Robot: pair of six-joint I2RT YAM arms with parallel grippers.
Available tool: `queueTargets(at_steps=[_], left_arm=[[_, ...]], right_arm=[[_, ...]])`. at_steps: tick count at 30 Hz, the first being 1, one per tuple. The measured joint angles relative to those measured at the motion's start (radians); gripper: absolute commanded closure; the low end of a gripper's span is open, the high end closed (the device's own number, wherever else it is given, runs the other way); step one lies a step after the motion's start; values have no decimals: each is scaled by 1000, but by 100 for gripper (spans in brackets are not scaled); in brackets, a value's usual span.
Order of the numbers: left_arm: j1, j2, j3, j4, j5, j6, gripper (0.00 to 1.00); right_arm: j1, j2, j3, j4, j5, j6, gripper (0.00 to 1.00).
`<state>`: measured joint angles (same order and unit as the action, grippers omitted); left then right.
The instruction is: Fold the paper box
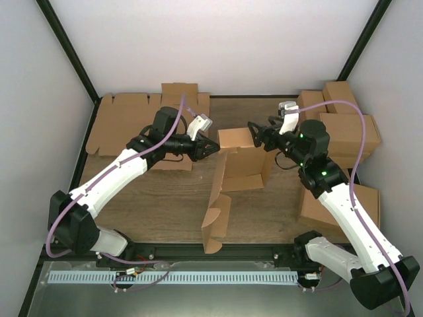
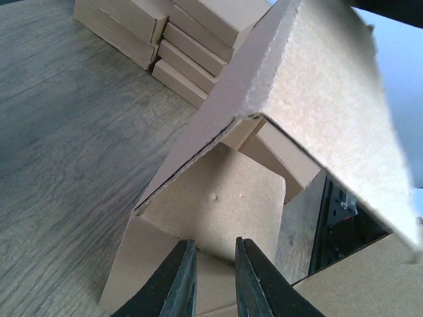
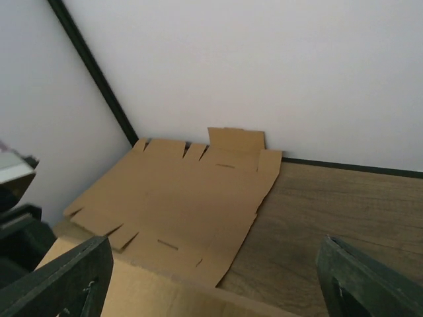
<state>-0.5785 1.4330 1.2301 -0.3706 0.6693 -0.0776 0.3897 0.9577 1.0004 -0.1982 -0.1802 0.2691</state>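
Note:
The paper box [image 1: 241,162] stands half-formed in the middle of the table, with one long flapped side [image 1: 215,224] stretching toward the near edge. My left gripper [image 1: 213,148] is at the box's left wall. In the left wrist view its fingers [image 2: 215,243] stand only a little apart, with nothing between them, and their tips are at a fold of the brown panel [image 2: 218,205]. My right gripper [image 1: 254,134] is by the box's far right corner. It is wide open [image 3: 211,277] above a cardboard edge [image 3: 165,297] of the box and holds nothing.
A bundle of flat notched cardboard sheets [image 1: 132,122] lies at the back left, also seen from the right wrist [image 3: 178,198]. Brown cartons [image 1: 344,125] are stacked at the back right and along the right side [image 1: 344,205]. White walls close in the table.

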Motion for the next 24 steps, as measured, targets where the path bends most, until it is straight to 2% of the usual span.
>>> queueTargets(at_steps=[7,14,21,24], left_arm=[[0,-6,-1,-8,-3,0,81],[-2,-11,-4,-11,-7,0,81],[-4,-15,-8,-13,-11,1,81],[-5,-18,-10,-13,-13,1,81]], right_arm=[[0,45,34,-51,-167,-242,18],[0,154,216,-145,-221,-448,22],[0,298,463,-313,-281,-526,26],[0,335,495,-377,-304,-522,27]])
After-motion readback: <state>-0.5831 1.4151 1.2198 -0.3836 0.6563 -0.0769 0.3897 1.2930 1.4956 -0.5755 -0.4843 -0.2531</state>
